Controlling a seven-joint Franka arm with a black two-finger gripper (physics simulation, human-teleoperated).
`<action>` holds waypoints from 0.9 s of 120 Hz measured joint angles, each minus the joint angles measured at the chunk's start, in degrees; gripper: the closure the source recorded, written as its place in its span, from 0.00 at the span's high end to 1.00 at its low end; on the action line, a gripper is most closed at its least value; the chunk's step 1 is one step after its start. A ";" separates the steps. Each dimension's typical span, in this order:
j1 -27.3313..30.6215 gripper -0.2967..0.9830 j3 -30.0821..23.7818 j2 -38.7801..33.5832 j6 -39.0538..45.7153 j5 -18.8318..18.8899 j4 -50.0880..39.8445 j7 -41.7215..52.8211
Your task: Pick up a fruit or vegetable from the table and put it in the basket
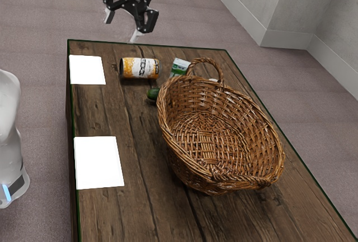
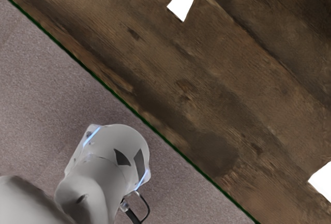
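Pincer (image 1: 122, 25) first: in the exterior view it is hanging high near the table's (image 1: 140, 166) far end, its fingers standing wide apart with nothing between them. For the grasp, I am judging the green piece (image 1: 152, 94) to be the vegetable. It is lying on the wood, partly hiding behind the basket's (image 1: 254, 122) rim, just nearer the exterior camera than the can (image 1: 140, 68) and the carton (image 1: 179, 67). I am needing to travel toward the exterior view's right and nearer its camera, passing above the can, then to come straight down, keeping clear of the wicker. Since the rim is masking its far end, I am best closing across its narrow side, gently, as a round skin could be rolling away.

By the wrist view, my hand is facing bare wood (image 2: 207, 79) and my own base (image 2: 111, 157), so I am needing to shift and likely turn before lowering toward the green piece.
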 joint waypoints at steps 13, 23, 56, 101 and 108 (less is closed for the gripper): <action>-1.84 0.77 0.13 -0.96 7.46 -0.39 0.14 -14.52; -6.50 0.77 0.07 -5.13 9.22 -0.45 1.07 -21.95; 4.34 0.77 -0.08 -25.70 13.66 0.19 -26.13 -12.28; 16.04 0.75 -3.18 -10.33 41.74 1.67 -34.68 21.55; 18.99 0.75 -3.01 -8.33 44.06 1.83 -34.37 26.09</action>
